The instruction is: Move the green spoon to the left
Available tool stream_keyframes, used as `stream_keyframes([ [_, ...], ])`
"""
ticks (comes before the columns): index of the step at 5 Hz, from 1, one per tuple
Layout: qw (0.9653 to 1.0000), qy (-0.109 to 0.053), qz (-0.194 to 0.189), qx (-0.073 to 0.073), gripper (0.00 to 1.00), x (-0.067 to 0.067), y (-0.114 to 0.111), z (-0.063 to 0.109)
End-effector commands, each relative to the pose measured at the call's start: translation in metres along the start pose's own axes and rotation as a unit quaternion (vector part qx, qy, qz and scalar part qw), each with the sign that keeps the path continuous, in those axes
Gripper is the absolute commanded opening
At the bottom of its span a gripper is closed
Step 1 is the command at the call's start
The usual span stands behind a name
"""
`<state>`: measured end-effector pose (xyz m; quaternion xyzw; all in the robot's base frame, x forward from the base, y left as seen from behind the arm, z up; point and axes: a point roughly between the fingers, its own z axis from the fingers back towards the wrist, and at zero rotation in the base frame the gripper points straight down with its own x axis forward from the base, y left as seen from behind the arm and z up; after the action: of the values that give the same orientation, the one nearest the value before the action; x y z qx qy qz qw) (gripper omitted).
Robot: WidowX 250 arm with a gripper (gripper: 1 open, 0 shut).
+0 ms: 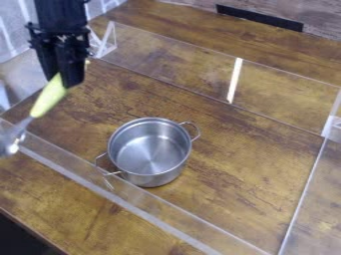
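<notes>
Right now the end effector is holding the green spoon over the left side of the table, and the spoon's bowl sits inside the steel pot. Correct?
Not quite. The camera view shows the end effector holding the green spoon at the left, but its bowl hangs well left of the steel pot, which is empty.

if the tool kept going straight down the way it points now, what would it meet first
Probably the bare wooden table at the left. The tool points almost straight down, gripping the green spoon, so the spoon's low end would likely touch first. The steel pot sits off to the right.
</notes>
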<state>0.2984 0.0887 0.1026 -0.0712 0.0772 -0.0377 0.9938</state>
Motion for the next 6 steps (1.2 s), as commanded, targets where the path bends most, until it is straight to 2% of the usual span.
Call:
stream_keyframes([
  [1,0.9988,-0.033,-0.034,0.012,0.0,0.017,0.0,0.006],
  [3,0.9973,-0.049,-0.054,-0.002,0.0,0.047,-0.013,0.0],
  [6,0.9961,-0.041,-0.079,0.002,0.0,0.04,0.011,-0.01],
])
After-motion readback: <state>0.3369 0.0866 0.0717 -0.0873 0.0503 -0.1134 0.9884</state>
